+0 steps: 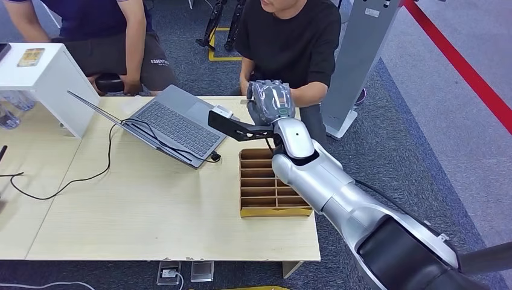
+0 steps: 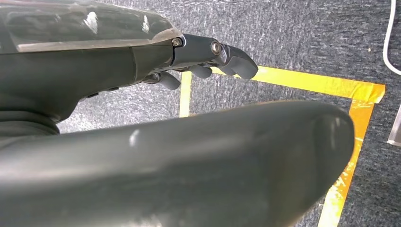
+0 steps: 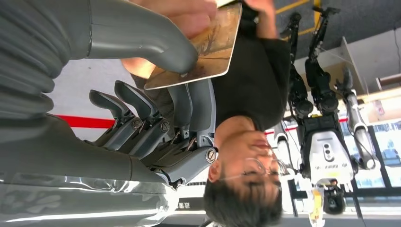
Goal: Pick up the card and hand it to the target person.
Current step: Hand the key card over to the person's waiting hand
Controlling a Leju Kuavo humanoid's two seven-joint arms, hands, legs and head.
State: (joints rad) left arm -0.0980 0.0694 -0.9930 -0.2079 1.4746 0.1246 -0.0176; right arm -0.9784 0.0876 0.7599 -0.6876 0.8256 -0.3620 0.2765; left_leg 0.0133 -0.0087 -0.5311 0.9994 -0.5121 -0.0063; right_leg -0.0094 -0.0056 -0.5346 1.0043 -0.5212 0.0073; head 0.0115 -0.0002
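My right hand [image 1: 270, 101] is raised over the far edge of the table, in front of a seated person in a black shirt [image 1: 291, 36]. In the right wrist view the card [image 3: 208, 49], tan with a printed picture, is pinched between my thick thumb and darker fingers [image 3: 189, 101]. The person's hand [image 3: 189, 14] touches the card's far side. My left hand [image 2: 208, 61] hangs over grey carpet with fingers slightly curled and nothing in it.
A brown slotted card box [image 1: 268, 187] sits on the wooden table [image 1: 151, 211] under my right arm. An open laptop [image 1: 169, 124] with a black cable lies to the left. A second person [image 1: 115, 36] sits at far left beside a white shelf [image 1: 42, 72].
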